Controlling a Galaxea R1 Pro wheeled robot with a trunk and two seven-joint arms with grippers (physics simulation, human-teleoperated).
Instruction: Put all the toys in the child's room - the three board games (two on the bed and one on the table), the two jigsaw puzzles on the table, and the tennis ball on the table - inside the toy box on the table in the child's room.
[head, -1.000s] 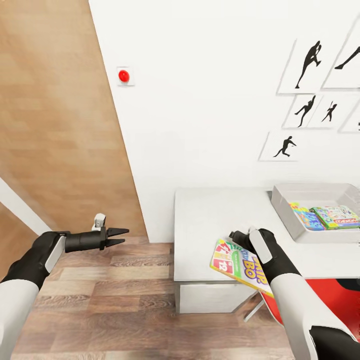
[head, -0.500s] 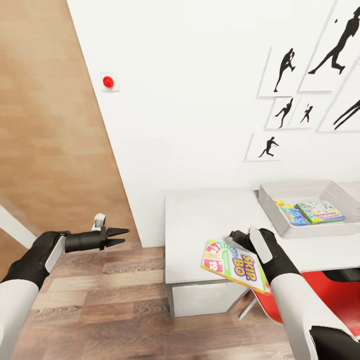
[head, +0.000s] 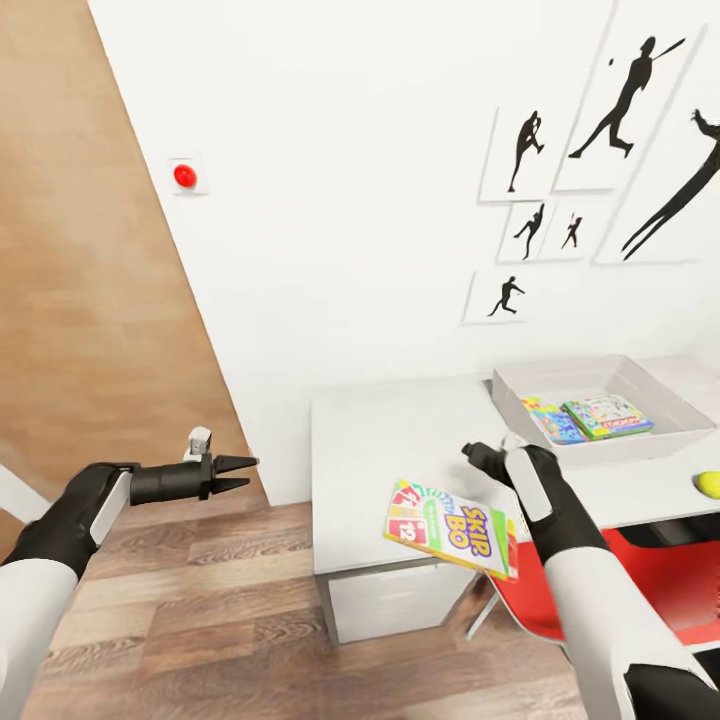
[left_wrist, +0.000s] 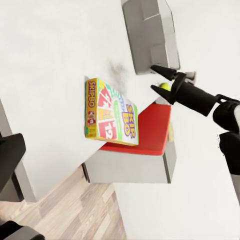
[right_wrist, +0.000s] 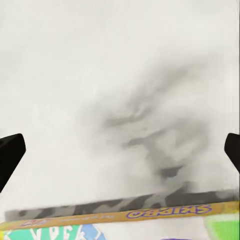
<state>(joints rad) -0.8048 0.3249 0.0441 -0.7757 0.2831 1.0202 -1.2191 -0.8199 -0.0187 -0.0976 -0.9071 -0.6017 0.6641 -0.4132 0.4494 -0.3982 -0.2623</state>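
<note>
At the table (head: 400, 440), with the toy box (head: 668, 437) already holding two toys, the right gripper (head: 487, 462) is open and empty by the Skip-Bo game (head: 448, 515) over the near edge, while the left gripper (head: 240, 473) hangs open, empty.

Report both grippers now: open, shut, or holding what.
Left gripper: empty, fingers apart, so open.
Right gripper: open and empty, the Skip-Bo box lying on the table.
</note>
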